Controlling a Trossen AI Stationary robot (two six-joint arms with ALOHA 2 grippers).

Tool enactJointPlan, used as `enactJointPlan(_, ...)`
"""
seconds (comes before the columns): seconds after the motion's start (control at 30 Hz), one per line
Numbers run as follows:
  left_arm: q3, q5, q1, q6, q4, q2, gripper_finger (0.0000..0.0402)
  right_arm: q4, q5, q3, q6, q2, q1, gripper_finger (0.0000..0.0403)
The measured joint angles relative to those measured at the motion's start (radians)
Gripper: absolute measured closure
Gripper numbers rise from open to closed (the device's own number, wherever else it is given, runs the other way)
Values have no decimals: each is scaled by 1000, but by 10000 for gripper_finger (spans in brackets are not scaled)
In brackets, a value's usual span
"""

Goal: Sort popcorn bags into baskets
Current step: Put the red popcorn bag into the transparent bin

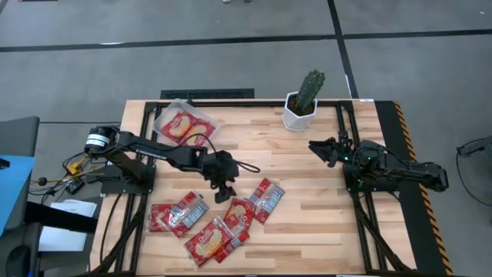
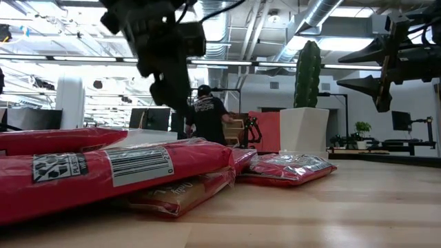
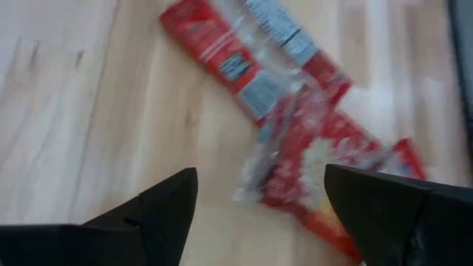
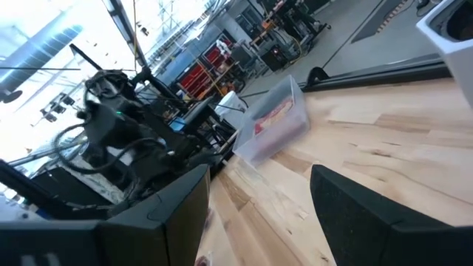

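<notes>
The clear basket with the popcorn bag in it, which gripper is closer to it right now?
Left. The left gripper hangs over the table's middle, a short way from the basket at the far left corner. The right gripper waits in front of the cactus pot.

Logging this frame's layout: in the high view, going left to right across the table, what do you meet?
Clear basket holding a popcorn bag → left gripper → potted cactus → right gripper.

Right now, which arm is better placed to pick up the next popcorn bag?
The left. Its open left gripper hangs just above the popcorn bags, while the right gripper waits open near the cactus pot.
</notes>
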Motion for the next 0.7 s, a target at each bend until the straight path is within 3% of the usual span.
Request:
enactJointPlan(0.3, -74, 96, -14, 97, 151, 33, 119, 0, -2, 0, -1, 0, 0, 143)
enactJointPlan(0.53, -67, 128, -15, 92, 218, 163, 119, -9, -4, 0, -3, 3, 1, 143)
enactJointPlan(0.7, -64, 230, -17, 75, 267, 232, 122, -16, -5, 0, -3, 7, 1, 143)
